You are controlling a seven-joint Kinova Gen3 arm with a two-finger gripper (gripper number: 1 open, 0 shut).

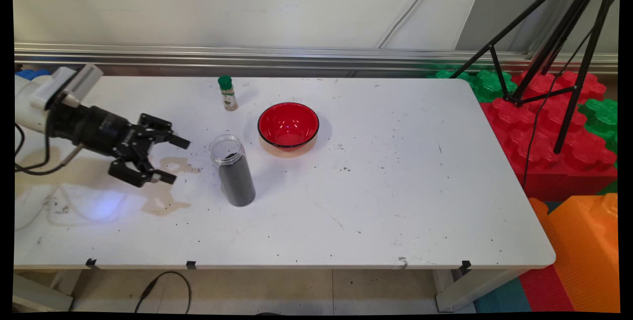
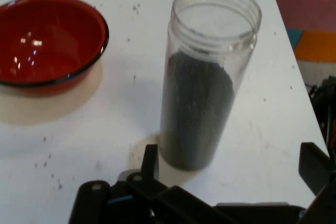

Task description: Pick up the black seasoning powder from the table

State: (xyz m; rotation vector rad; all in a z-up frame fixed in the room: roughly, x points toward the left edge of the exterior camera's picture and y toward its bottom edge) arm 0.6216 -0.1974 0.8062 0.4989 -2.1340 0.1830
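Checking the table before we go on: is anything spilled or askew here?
Yes. Dark specks are scattered over the table, thickest around the open jar of dark grains, and the brownish patches by the open gripper are just its shadows. Jar, red bowl and green-capped shaker stand upright.
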